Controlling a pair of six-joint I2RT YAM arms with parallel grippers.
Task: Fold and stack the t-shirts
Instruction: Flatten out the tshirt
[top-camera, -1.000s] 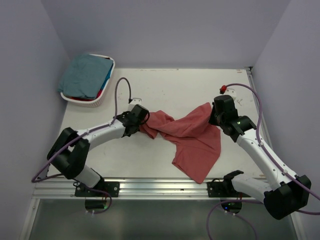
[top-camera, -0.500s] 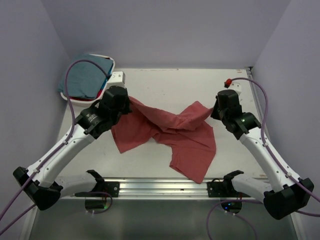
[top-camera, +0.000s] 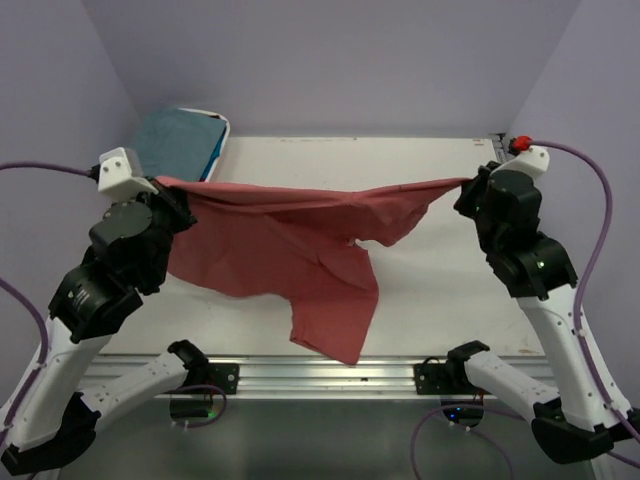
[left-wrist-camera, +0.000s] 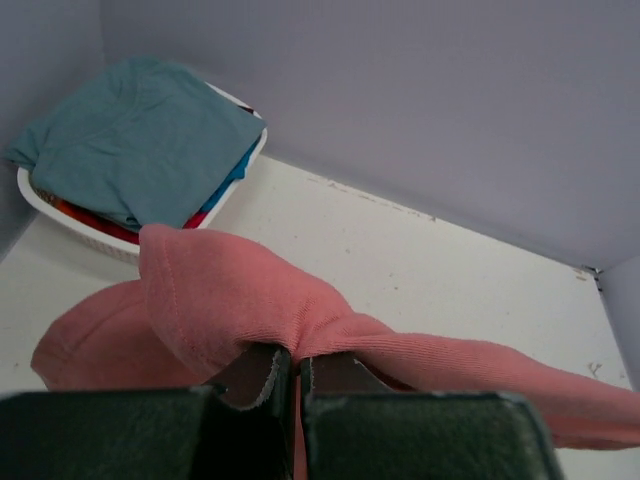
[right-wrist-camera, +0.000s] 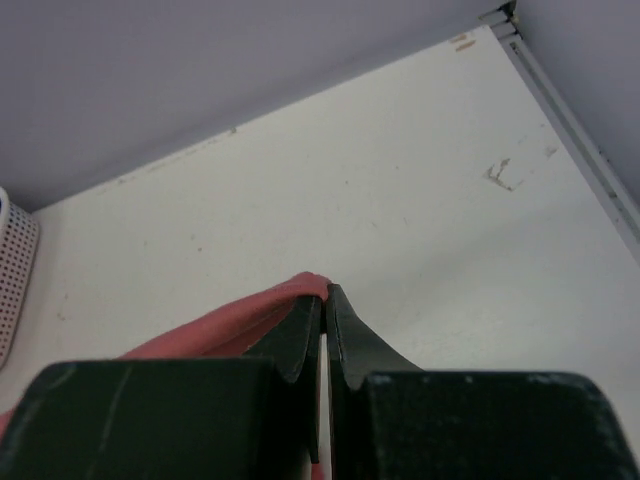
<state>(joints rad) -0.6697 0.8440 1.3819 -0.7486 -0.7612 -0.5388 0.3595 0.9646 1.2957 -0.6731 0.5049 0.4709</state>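
Brick-red t-shirt (top-camera: 290, 235) is now stretched wide, no longer bunched, its edge clamped by the left gripper (left-wrist-camera: 295, 365) near the white basket (top-camera: 224, 128) and the right gripper (right-wrist-camera: 325, 305) far from it.

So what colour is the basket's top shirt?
Top shirt is muted teal; left wrist view.

The teal t-shirt (left-wrist-camera: 130, 140) mostly hides the shirts (left-wrist-camera: 232, 178) beneath.
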